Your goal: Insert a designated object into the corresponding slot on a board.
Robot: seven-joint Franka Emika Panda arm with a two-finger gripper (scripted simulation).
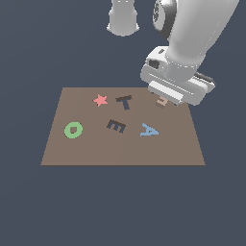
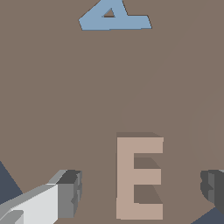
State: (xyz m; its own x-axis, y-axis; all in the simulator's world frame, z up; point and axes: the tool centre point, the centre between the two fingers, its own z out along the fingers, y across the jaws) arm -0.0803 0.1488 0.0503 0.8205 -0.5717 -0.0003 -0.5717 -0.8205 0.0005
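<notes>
1. My claw [image 2: 140, 188] is spread wide. One finger [image 2: 68, 192] sits on each side of the E [image 2: 138, 177], and neither touches it yet.
2. The E lies flat on the board [image 1: 96, 149], in the upper right of the exterior view, mostly hidden under my hand.
3. The slot [image 1: 116, 126] is near the middle of the board, well apart from the E. The blue A [image 1: 149, 130] is just to its right.
4. To do this well, I should go straight down, stay centered, and squeeze the E's two sides evenly.
5. In the wrist view the E's long side runs up and down, and its arms point right.
</notes>
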